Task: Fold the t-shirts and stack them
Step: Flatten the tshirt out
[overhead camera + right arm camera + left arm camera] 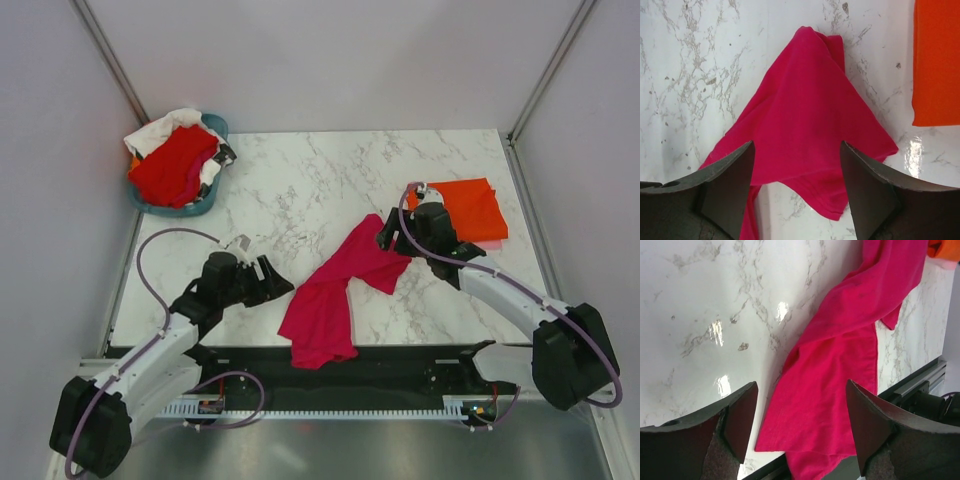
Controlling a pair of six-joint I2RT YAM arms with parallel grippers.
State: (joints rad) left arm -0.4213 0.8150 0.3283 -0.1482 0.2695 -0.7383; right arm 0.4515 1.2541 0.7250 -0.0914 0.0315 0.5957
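Both pairs of jaws stand wide apart, gripping nothing: the left jaws just beside, the right jaws over the far end of, a crumpled magenta-pink cotton t-shirt (335, 290) lying mid white marbled worktop (300, 190), its near end draped over the edge. A folded bright orange t-shirt (472, 208) lies far right.

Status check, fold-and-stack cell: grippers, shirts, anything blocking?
Left gripper open, empty. Right gripper open over magenta shirt, crumpled, unfolded. Orange shirt folded, far right. Nothing blocking.
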